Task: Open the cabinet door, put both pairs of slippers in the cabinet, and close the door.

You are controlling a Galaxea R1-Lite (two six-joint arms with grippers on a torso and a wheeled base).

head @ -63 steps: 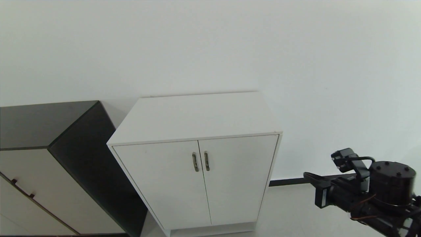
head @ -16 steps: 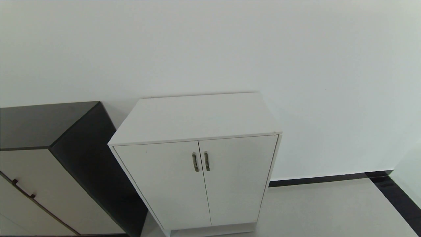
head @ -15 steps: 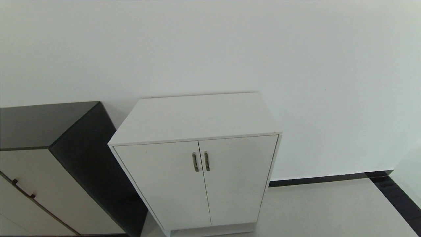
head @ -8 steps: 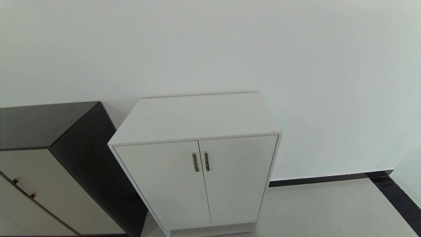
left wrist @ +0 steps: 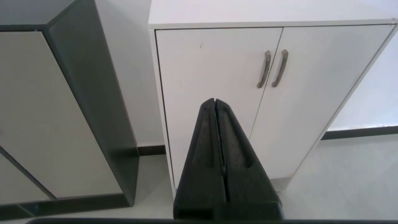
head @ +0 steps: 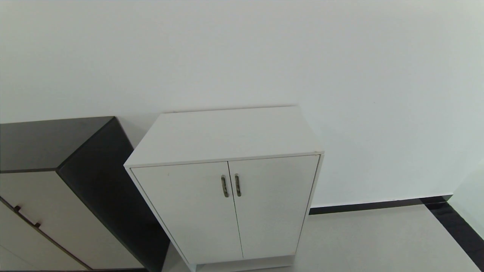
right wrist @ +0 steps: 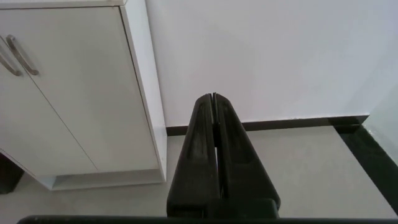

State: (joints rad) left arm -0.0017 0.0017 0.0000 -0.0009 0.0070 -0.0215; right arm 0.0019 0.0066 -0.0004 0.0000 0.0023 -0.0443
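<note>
Centrally, white cabinet (head: 227, 136) stood in the head view, doors shut. Left gripper (left wrist: 214, 102), fingers pressed together, faced both handles (left wrist: 280, 68); right gripper (right wrist: 214, 96), likewise pressed together, faced the baseboard (right wrist: 298, 122).

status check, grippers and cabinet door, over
Left gripper shut, right gripper shut, both empty, short of the white cabinet. Its doors closed, handles free. Dark cabinet beside it on the left, off the doors.

Soft, even light was bright on the white cabinet (head: 230, 132); a faint shadow fell on the wall (head: 242, 56) beside it.
</note>
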